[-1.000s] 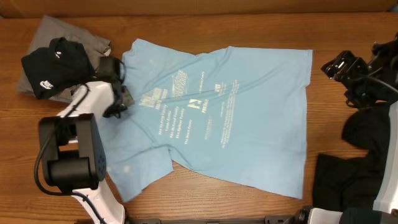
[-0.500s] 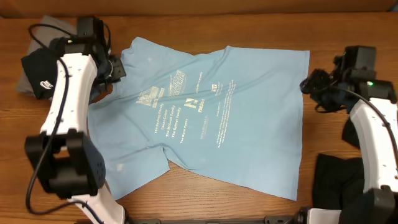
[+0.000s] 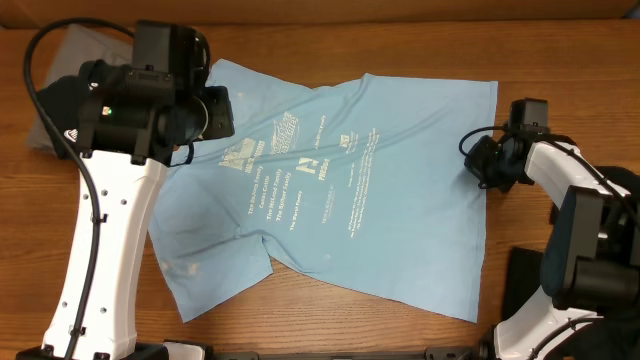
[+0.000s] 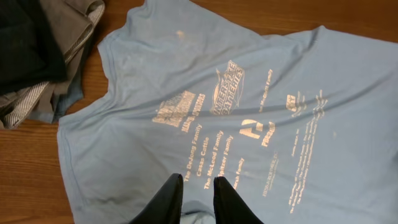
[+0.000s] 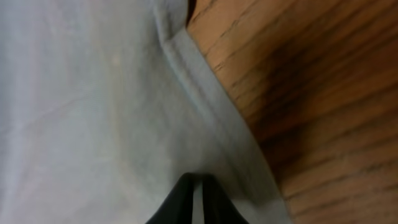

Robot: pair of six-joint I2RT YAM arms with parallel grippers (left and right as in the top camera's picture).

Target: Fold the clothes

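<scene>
Right gripper point(image 5: 194, 182) pinches the light blue T-shirt's point(image 3: 400, 200) hem between its jaws; left gripper point(image 4: 198, 182), slightly parted and empty, stays raised above the shirt.

Right jaws clamped onto blue shirt point(image 3: 400, 225) edge; left arm point(image 3: 105, 240) raised.

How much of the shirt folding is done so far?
Done: nothing is folded yet; the blue T-shirt lies spread flat on the table. In hand: the right gripper looks pinched shut on its edge, and the left gripper hovers slightly open over the print. Left: every fold, plus the black clothes beside it.
</scene>
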